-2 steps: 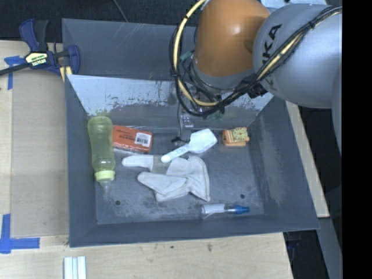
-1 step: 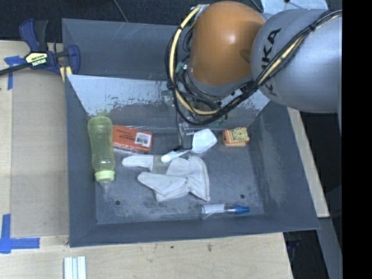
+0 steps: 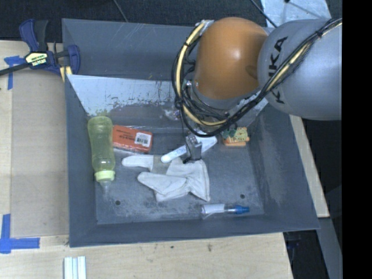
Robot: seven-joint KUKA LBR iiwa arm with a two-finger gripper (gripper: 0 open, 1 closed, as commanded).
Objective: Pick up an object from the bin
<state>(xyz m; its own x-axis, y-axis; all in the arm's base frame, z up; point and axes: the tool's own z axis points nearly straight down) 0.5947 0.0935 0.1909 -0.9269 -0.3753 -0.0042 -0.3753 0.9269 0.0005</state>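
A: Camera view. First entry?
B: Gripper (image 3: 192, 151), low over the middle of the bin (image 3: 279, 173), entering from the right. Jaws: open or closed, cannot tell. Nothing seen gripped.

A: Nearest things?
B: White tube (image 3: 173, 155), short, bluish at one end, just beside the gripper on the left, possibly touching. White glove (image 3: 177, 182), crumpled, directly below the gripper in the picture, upper edge at or under the tip.

A: Likely target?
B: Tube or glove, as a judgement only. Not settled from this angle.

A: Orientation?
B: Tube: lying flat, long axis slanted from lower left to upper right, upper end toward the gripper, bluish end pointing away to the left. Glove: lying flat, long axis roughly left to right, fingers pointing left.

A: Remaining stock?
B: Yellow-green bottle (image 3: 100, 147) at the left, long axis up and down in the picture. Orange packet (image 3: 132, 139) just right of it. Pen (image 3: 225, 210) with a blue cap by the front wall, well apart from the gripper. Small green-and-orange piece (image 3: 235, 136) near the gripper's right.

A: Risks?
B: Closing askew to the tube's slant: tube likely to roll or squirt out. Catching a glove fold along with the tube: double pick, or tube dragged aside. Thin pinch of glove alone: likely to slip free on the lift.
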